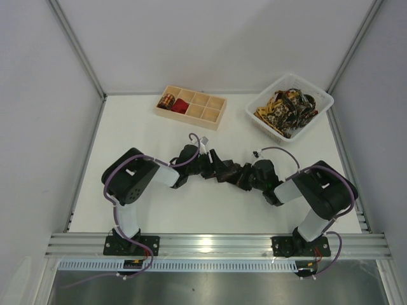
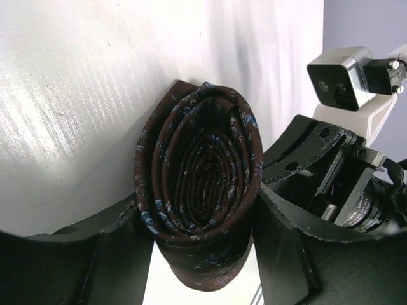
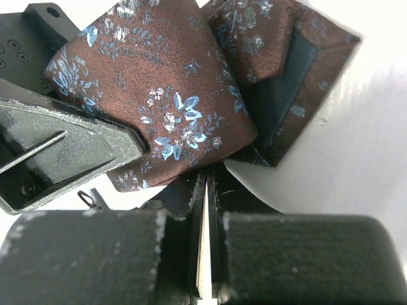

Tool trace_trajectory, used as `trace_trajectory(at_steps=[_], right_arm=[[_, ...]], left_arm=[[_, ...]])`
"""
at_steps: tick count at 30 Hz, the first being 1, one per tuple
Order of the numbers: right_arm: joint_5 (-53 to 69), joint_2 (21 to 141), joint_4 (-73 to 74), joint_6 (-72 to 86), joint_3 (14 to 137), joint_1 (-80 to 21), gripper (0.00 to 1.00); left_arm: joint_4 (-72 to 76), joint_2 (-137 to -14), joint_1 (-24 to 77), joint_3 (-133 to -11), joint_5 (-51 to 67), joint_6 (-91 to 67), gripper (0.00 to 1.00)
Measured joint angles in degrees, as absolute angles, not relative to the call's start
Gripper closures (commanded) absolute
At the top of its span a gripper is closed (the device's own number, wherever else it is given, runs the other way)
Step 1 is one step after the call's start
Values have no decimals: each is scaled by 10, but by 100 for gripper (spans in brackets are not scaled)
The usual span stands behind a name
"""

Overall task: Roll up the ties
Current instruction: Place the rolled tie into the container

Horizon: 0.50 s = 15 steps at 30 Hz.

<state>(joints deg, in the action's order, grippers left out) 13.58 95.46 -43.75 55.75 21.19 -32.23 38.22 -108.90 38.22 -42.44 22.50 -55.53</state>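
Left pincer [image 2: 200,254] opens around the coiled tie [image 2: 200,171]; right pincer [image 3: 206,184], pressed together, sits by its tail. Rolling looks nearly finished; tray [image 1: 186,120] likely next.

No writing, label, brand, number or sign could be read in any view. The tie [image 2: 197,184] showed only a flower pattern, with no lettering on it.
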Motion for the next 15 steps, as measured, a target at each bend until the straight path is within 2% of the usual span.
trace_trajectory(at_steps=[10, 15], right_arm=[[170, 990, -462, 562, 231, -322, 100], [185, 1000, -461, 562, 240, -322, 100]], left_arm=[[392, -1093, 381, -424, 225, -555, 37], [397, -1097, 380, -424, 225, -557, 45]])
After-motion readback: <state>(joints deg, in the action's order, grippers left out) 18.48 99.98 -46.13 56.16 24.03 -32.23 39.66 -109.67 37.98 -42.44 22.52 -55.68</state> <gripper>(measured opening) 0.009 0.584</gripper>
